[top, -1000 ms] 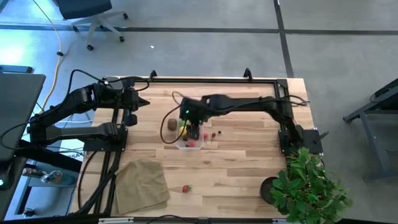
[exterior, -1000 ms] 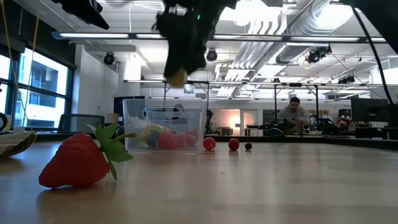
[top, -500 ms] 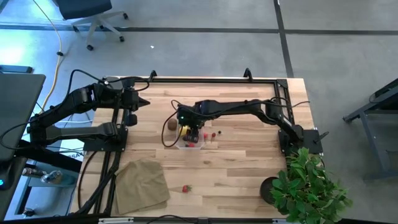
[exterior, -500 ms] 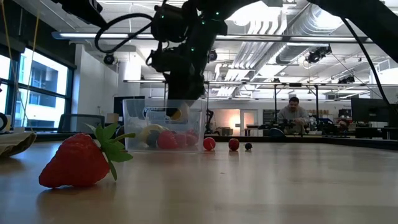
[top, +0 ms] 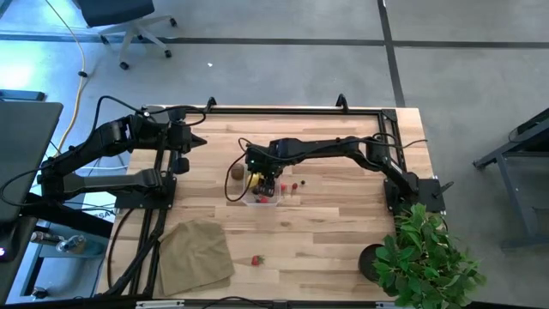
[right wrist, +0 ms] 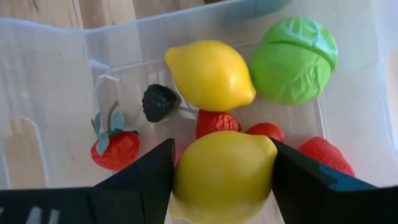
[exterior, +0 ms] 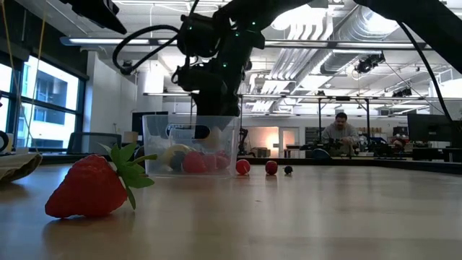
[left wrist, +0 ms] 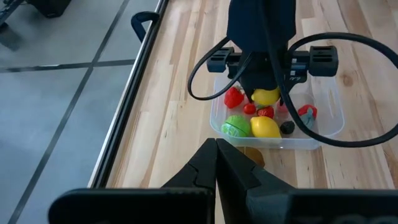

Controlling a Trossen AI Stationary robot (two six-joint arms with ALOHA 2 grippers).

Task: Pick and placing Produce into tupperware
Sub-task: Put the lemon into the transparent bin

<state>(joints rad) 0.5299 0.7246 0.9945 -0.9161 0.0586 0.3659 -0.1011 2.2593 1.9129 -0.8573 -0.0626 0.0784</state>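
While your right gripper sits low inside the tupperware, it clamps a lemon between its fingers, long axis crosswise to them. Straight below lie a second lemon, a green ball, a blackberry and red berries. Release looks next; nothing to travel. The left gripper waits shut, well off to the side. A kiwi sits just outside the tub; a strawberry lies far off.

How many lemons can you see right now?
2. One lemon lies in the tupperware beside the green ball; the other lemon sits between the right gripper jaws, inside the tub.
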